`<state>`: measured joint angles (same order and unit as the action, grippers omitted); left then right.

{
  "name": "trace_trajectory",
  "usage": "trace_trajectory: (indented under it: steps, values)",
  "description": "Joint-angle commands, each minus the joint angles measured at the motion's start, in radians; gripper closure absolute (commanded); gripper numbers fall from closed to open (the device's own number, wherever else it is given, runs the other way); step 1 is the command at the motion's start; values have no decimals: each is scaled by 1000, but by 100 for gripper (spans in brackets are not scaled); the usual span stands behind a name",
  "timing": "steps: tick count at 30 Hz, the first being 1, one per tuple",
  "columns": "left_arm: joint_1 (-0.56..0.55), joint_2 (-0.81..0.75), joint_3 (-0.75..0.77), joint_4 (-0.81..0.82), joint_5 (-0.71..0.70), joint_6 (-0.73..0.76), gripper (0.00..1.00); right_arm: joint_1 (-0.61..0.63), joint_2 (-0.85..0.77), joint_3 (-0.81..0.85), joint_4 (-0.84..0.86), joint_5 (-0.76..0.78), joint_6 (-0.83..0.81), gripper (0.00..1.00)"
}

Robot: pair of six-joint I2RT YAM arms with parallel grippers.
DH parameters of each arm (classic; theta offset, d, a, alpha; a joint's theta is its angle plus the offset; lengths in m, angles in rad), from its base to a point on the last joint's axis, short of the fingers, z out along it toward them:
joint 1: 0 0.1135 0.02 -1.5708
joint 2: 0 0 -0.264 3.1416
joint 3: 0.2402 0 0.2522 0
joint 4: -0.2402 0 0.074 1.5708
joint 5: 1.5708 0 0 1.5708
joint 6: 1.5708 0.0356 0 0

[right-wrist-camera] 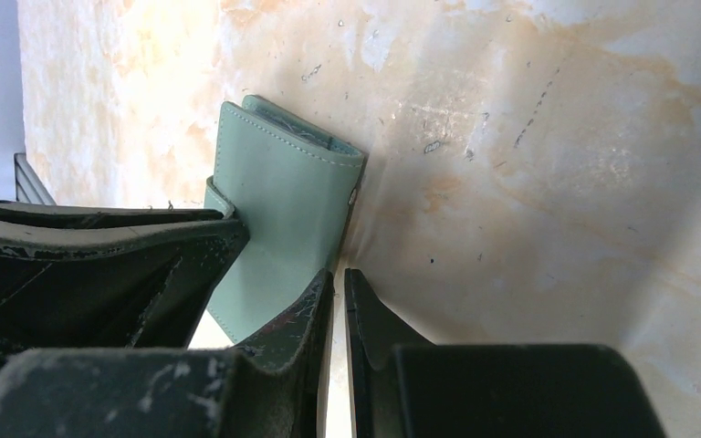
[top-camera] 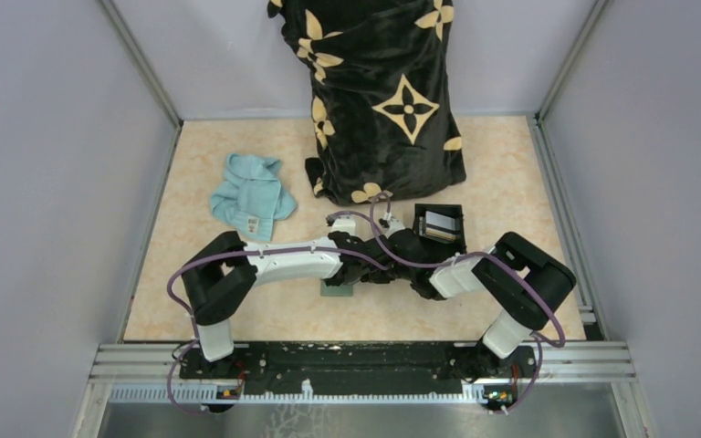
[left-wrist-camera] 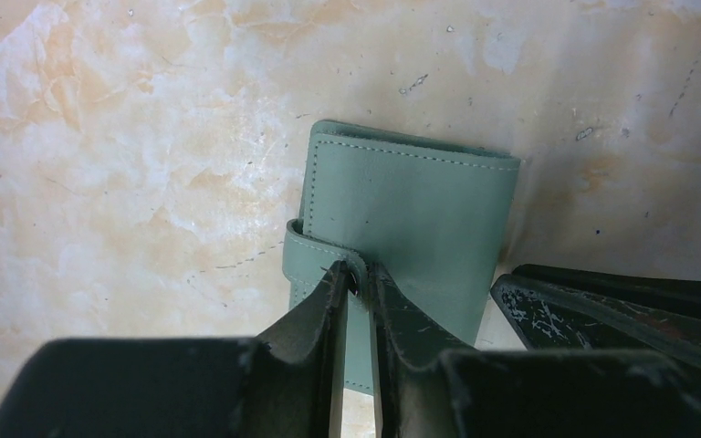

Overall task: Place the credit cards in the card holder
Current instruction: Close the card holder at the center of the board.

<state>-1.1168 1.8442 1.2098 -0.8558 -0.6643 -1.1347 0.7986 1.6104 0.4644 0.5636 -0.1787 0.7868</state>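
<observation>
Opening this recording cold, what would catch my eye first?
A big black cloth with gold flowers drapes down at the far middle of the table. In front of it both arms meet at a green wallet, the left gripper pinching its strap and the right gripper at its edge. A pale blue cloth lies crumpled to the left.

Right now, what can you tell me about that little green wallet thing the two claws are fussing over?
The card holder is a small sage-green wallet, soft and leather-like, with neat stitching along its edges. It lies flat and folded shut on the marbled beige table, with a strap wrapping round one side. The left claw pinches that strap's end. The right claw, nearly closed, sits at another edge, though whether it grips is unclear. No cards show in it.
</observation>
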Motion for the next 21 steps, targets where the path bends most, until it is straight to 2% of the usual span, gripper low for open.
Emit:
trace_trajectory:
  steps: [1,21]
  values:
    - [-31,40,67,33,7,-17,80,54,19,7,19,14,-17,90]
    - [-42,87,149,16,-9,-18,80,40,9,-1,13,-1,-34,90]
